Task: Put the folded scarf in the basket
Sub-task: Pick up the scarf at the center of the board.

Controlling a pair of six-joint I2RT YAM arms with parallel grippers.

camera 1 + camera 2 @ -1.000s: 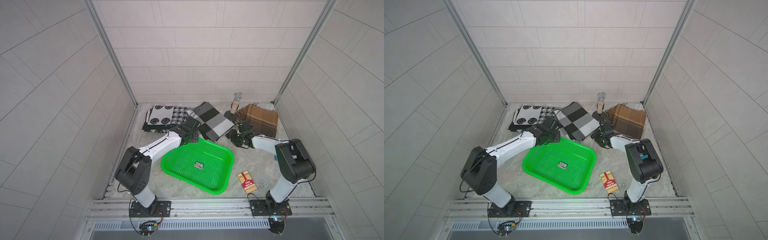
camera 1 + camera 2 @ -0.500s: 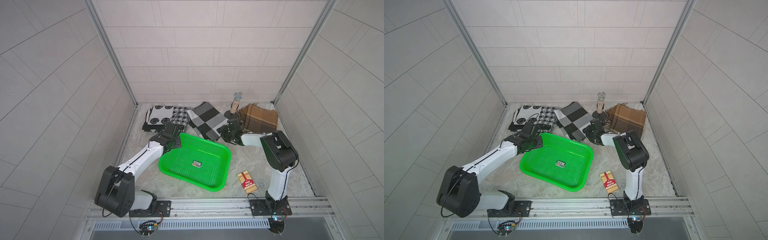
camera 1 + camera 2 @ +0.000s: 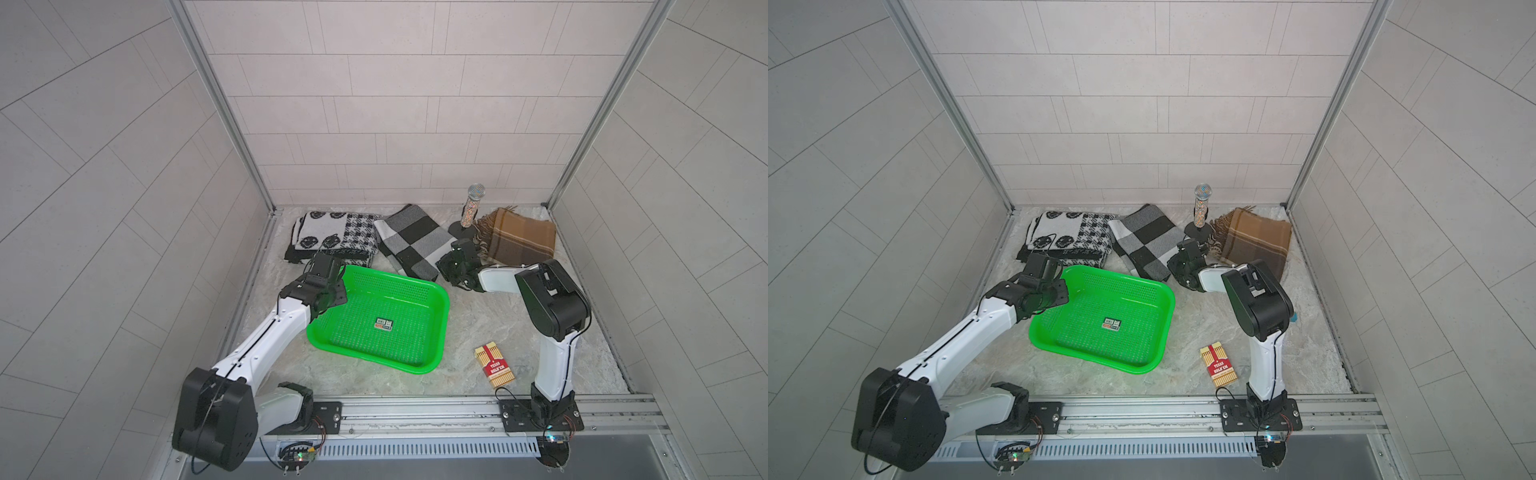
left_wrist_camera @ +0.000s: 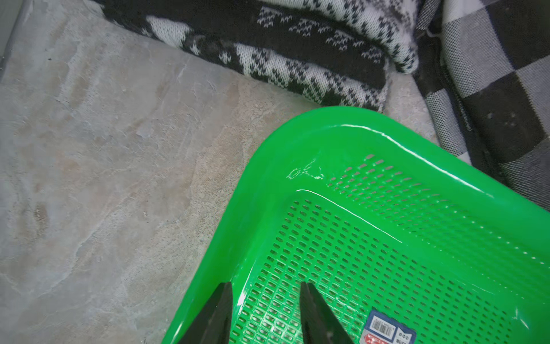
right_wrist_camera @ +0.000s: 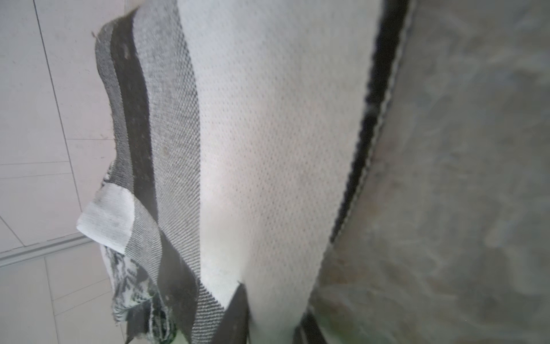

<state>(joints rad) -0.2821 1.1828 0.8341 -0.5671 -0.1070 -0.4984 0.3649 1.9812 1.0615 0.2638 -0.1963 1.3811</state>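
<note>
1. Right gripper point(image 5: 273, 321) was clenched on the edge of the checked scarf point(image 3: 415, 241); cloth ran between its fingers.
2. The scarf lay on the table point(image 3: 478, 324) at the back, just behind the basket point(image 3: 399, 289), not in it.
3. Left gripper point(image 4: 265, 312) had both fingers inside the basket, near its left wall. Open, pinching nothing.

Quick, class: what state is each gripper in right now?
Left gripper: fingers inside the basket, by its left wall; open, holding nothing.
Right gripper: closed on the checked scarf.
</note>
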